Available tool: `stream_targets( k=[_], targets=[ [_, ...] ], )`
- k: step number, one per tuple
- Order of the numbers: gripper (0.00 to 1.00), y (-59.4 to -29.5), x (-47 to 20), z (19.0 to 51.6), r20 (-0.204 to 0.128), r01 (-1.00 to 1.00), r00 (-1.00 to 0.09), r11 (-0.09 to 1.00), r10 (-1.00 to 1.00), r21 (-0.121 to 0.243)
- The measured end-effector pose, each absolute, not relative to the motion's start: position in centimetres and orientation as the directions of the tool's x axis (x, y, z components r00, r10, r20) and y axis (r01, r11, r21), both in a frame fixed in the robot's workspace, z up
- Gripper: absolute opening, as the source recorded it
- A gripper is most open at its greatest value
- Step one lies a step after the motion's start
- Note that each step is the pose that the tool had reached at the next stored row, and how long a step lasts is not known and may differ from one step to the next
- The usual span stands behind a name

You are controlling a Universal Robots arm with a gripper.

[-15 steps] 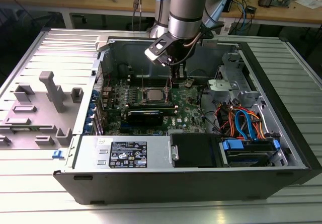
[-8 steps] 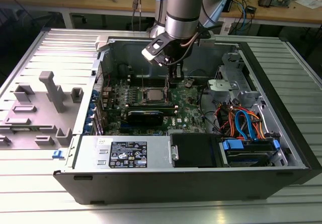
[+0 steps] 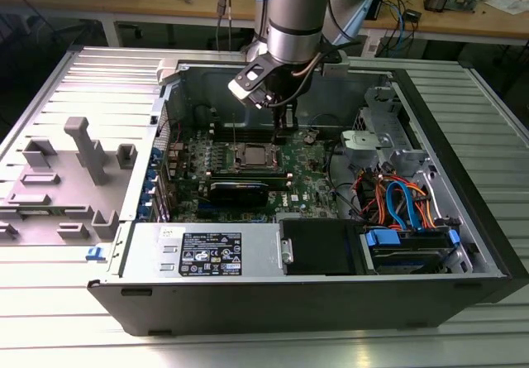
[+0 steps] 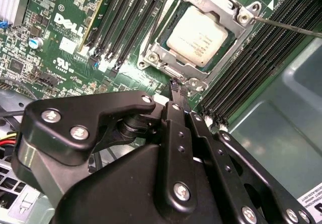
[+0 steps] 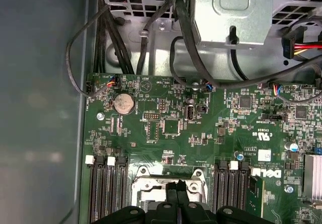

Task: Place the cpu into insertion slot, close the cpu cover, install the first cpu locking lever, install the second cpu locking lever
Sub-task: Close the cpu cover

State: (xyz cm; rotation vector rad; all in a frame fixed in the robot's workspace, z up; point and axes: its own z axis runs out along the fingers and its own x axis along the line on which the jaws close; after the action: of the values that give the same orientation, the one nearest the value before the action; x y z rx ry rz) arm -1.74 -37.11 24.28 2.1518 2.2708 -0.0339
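Note:
The cpu (image 4: 198, 35) lies flat in the insertion slot (image 3: 252, 155) on the green board, its dull silver top showing through the window of the cpu cover (image 4: 229, 7). The cover lies down over it. A thin metal lever rod (image 4: 287, 26) runs out from one corner of the cover across the black memory slots. My gripper (image 4: 174, 85) hangs just above the board at the socket's edge, shut, with nothing visible between its fingers. In the first wrist view the gripper (image 5: 176, 188) sits over the silver socket frame (image 5: 146, 184). In the exterior view the gripper (image 3: 285, 124) is slightly behind the socket.
Long black memory slots (image 4: 126, 17) flank the socket on both sides. A grey drive cage (image 3: 372, 145) and orange and blue cables (image 3: 397, 203) fill the case toward the exterior view's right. The case walls (image 3: 169, 95) ring the board. Grey fixtures (image 3: 78, 157) stand outside.

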Motion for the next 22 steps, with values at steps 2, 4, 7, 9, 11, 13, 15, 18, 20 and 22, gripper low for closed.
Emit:
stream_targets(
  k=[2,4,7,9,11,13,15,18,20,22],
  targets=[
    [0.11,-37.1,-1.9,24.3,-0.024,0.999,-0.054,0.054,0.998,-0.007],
    [0.11,-37.1,-2.0,24.3,-0.024,0.999,-0.054,0.054,0.998,-0.007],
    [0.11,-37.1,-2.3,24.3,-0.024,0.999,-0.054,0.054,0.998,-0.007],
    [0.11,-37.1,-2.5,24.3,-0.024,0.999,-0.054,0.054,0.998,-0.007],
    [0.11,-37.1,-2.7,24.3,-0.024,0.999,-0.054,0.054,0.998,-0.007],
    [0.11,-37.1,-2.8,24.3,-0.024,0.999,-0.054,0.054,0.998,-0.007],
    [0.11,-37.1,-2.9,24.3,-0.024,0.999,-0.054,0.054,0.998,-0.007],
    [0.11,-37.1,-3.2,24.3,-0.024,0.999,-0.054,0.054,0.998,-0.007],
    [0.11,-37.1,-3.4,24.3,-0.024,0.999,-0.054,0.054,0.998,-0.007],
    [0.11,-37.1,-3.6,24.3,-0.024,0.999,-0.054,0.054,0.998,-0.007]
  ],
)
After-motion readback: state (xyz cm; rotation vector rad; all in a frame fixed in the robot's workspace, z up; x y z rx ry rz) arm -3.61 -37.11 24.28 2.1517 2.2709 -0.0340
